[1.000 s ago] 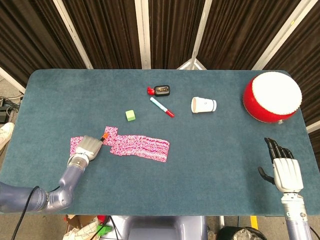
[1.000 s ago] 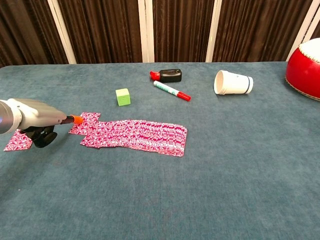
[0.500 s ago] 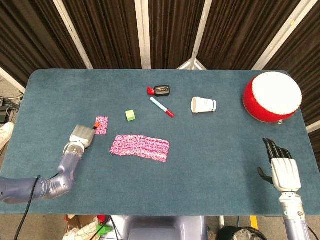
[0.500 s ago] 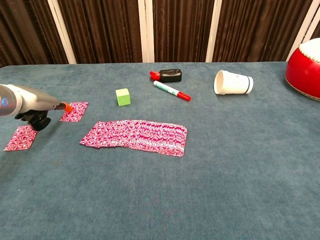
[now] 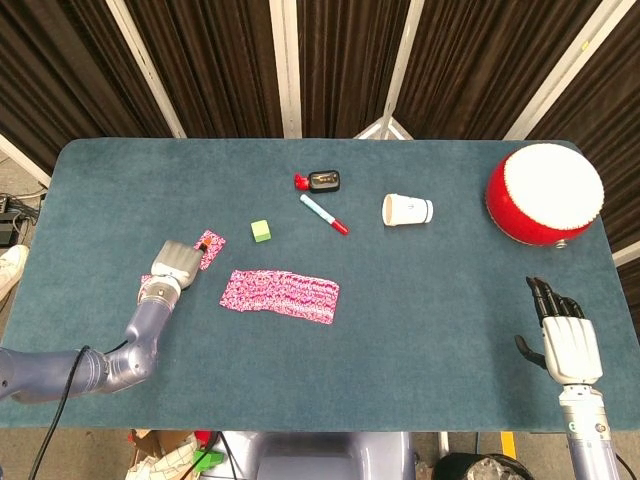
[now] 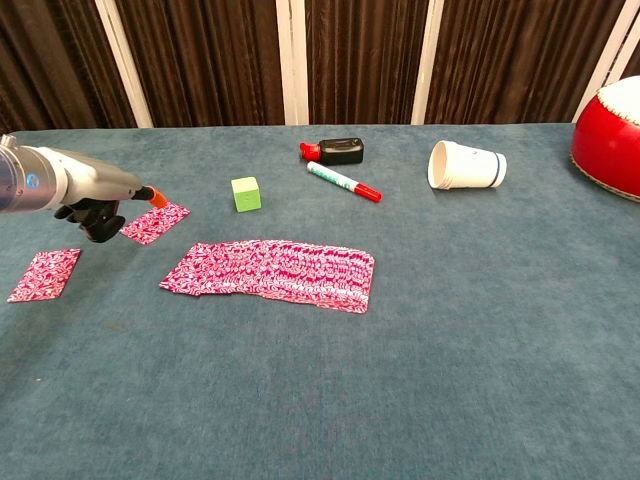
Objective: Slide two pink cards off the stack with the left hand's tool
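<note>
- Spread stack of pink cards (image 6: 270, 268) lies fanned flat on the counter (image 6: 420, 380), left of centre, its long axis roughly left to right.
- Two single pink cards lie apart from it: one card (image 6: 154, 222) just up-left of the stack's left end, a second card (image 6: 44, 274) further left, well in from the counter edge. The head view shows only the first (image 5: 209, 247); the arm hides the other.
- Left hand (image 6: 88, 212) holds a grey tool (image 6: 70, 183) with an orange tip (image 6: 156, 196); the tip rests on or just over the far corner of the nearer loose card. Contact cannot be confirmed.
- Judgement: both cards appear clear of the stack, so the slide looks essentially complete. To finish well, lift the tip straight up rather than dragging, so the card does not follow or skid back toward the stack.
- Right hand (image 5: 568, 338) holds nothing, fingers loosely apart, at the near right corner, well away from the work.
- Green cube (image 6: 245, 193) sits near the loose card, on its right; a sideways sweep of the tool could knock it.
- Marker pen (image 6: 343, 182), small black bottle with red cap (image 6: 335, 151), tipped paper cup (image 6: 465, 165) and red-and-white drum (image 6: 610, 135) stand further right, no obstruction.
</note>
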